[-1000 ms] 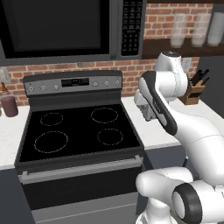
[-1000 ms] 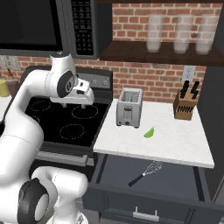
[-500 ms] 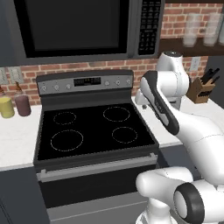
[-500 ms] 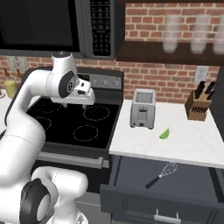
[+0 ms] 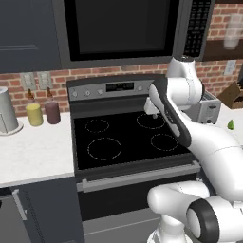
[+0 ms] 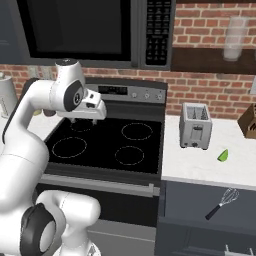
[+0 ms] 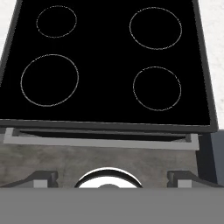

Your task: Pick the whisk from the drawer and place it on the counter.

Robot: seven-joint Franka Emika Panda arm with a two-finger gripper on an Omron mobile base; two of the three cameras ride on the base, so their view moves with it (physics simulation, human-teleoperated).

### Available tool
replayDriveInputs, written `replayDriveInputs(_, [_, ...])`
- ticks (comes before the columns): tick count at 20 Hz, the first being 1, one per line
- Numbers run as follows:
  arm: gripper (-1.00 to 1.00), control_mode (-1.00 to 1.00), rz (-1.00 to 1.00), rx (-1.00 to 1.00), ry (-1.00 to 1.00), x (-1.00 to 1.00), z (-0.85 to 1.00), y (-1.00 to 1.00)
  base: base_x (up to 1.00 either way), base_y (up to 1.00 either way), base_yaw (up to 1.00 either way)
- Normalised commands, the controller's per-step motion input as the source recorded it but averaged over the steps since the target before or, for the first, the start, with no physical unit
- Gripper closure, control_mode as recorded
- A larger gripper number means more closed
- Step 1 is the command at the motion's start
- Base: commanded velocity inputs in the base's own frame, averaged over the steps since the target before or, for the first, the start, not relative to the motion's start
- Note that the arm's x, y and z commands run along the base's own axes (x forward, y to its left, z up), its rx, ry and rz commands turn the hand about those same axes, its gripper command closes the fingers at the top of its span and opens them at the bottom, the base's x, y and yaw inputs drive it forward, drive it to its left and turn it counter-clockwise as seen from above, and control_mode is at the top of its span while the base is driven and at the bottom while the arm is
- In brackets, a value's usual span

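Note:
The whisk (image 6: 221,203), steel wires on a black handle, lies in the open dark grey drawer (image 6: 190,227) at the lower right of the right base view. Directly above the drawer runs the white counter (image 6: 200,167). My gripper (image 6: 83,119) hangs in front of the black stovetop (image 6: 105,145), well to the left of the drawer and far from the whisk. In the left base view the gripper (image 5: 151,112) shows against the rear right burner. The hand view looks down on the stovetop (image 7: 109,65), with the gripper (image 7: 113,178) open and nothing between its fingertips (image 7: 43,177).
A steel toaster (image 6: 195,125), a green lime wedge (image 6: 223,155) and a knife block (image 6: 248,121) stand on the counter right of the stove. Left of the stove, two jars (image 5: 42,113) and a grey canister (image 5: 7,111) sit on another white worktop (image 5: 33,149). A microwave (image 6: 95,30) hangs overhead.
The whole picture has shifted right in both base views, so the base has driven left. The arm holds the same pose in front of the stove, gripper still open.

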Motion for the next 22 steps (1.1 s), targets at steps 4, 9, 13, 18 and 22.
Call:
replayDriveInputs(4, [-1.0,1.0,0.0,0.0,0.0,0.0,0.0,0.0,0.19,-0.03,0.0])
replayDriveInputs(9, [-1.0,1.0,0.0,0.0,0.0,0.0,0.0,0.0,0.28,-0.27,0.01])
replayDriveInputs(13, [-1.0,1.0,0.0,0.0,0.0,0.0,0.0,0.0,0.37,-0.18,0.02])
replayDriveInputs(18, [-1.0,1.0,0.0,0.0,0.0,0.0,0.0,0.0,0.4,-0.23,0.03])
replayDriveInputs(22, [-1.0,1.0,0.0,0.0,0.0,0.0,0.0,0.0,0.32,-0.37,0.05])
